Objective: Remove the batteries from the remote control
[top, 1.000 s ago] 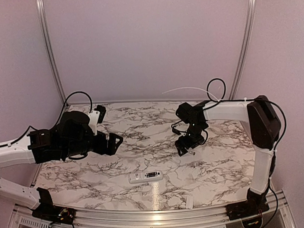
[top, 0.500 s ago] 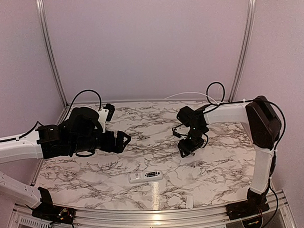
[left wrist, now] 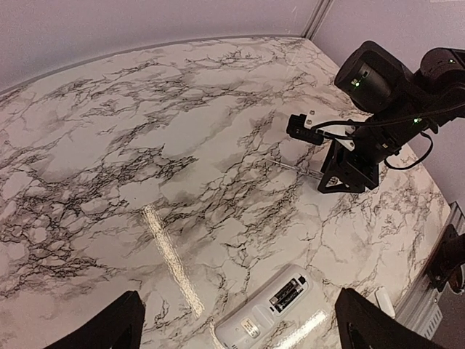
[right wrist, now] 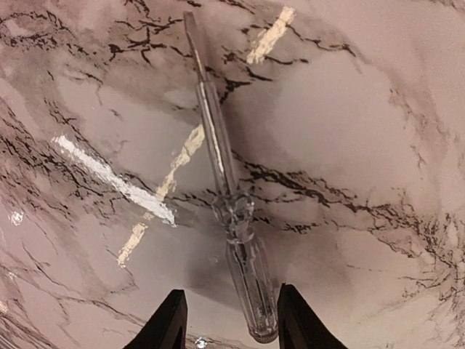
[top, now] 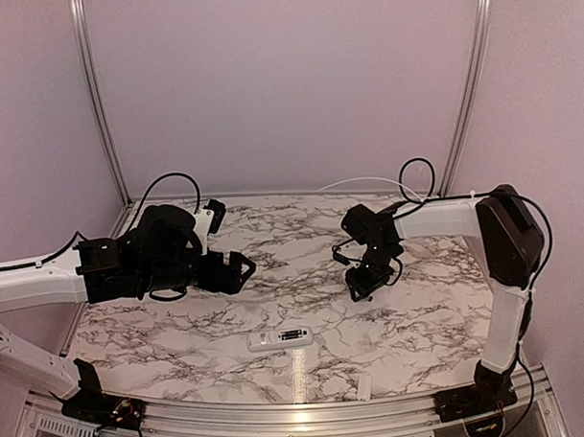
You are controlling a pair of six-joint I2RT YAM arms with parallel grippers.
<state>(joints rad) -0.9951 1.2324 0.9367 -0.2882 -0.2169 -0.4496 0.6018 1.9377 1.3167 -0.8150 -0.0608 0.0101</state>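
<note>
Top external view: the white remote control (top: 280, 338) is lying back-up on the table (top: 181, 328), dark batteries (left wrist: 287, 297) blurring together in its open compartment. Beyond it leftward, the left gripper (top: 238, 270) is hovering wide open, empty; rightward, the right gripper (top: 360, 291), half-spread, is straddling a clear screwdriver (right wrist: 232, 218), unclamped.

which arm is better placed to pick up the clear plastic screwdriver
Right: the right pincer straddles the clear plastic screwdriver handle on the marble table. The left pincer hangs open nearer the white oblong remote control.
</note>
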